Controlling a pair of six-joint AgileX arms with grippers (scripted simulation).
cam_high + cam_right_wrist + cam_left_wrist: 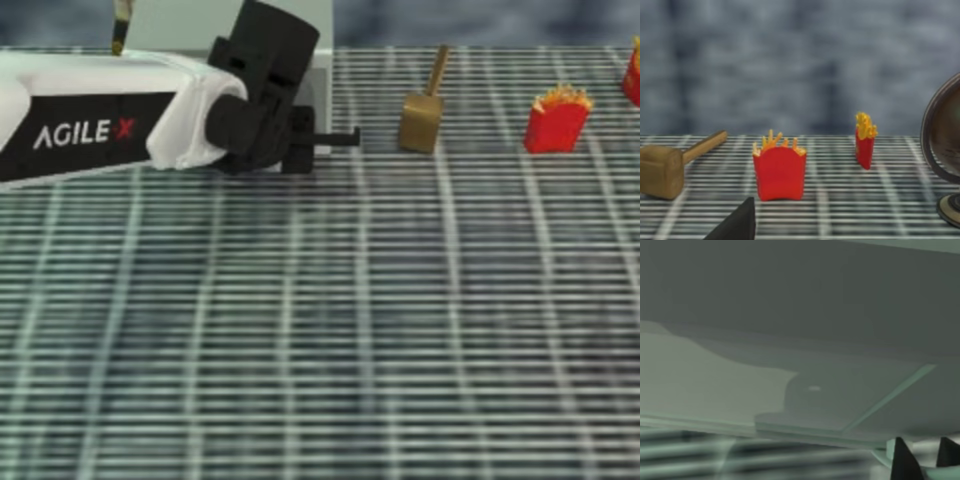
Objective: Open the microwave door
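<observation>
- Top view: one left arm (100,125), white with a black band, reaches across from 9 o'clock toward 12 o'clock, where its black wrist covers part of one microwave (322,90); much of the pale box shows on both sides of the wrist.
- Left gripper (345,137): one dark finger points toward 3 o'clock along the microwave's front lower edge; whether the jaws are wide or narrow cannot be told.
- Microwave door: in the left wrist view, pale grey-green panels (740,375) fill the picture at very close range, and two dark fingertips (905,460) show near a rounded pale edge. Which panel is the door, and whether it is ajar, cannot be told.
- One brown mallet (424,105) stands near 1 o'clock, head toward the viewer, handle pointing away; it is just beside the microwave's right side but apart from it.
- Two red cartons of fries: one (557,118) at about 2 o'clock, and a second (632,70) cut by the picture's right edge.
- Right wrist view: the same mallet (662,170), both cartons (779,170) (865,142), and one round globe-like object on a stand (945,145), partly cut off. One dark fingertip of the right gripper (737,225) shows at the edge; its jaw state cannot be told.
- All items rest on one table with a grey grid surface (320,340).
</observation>
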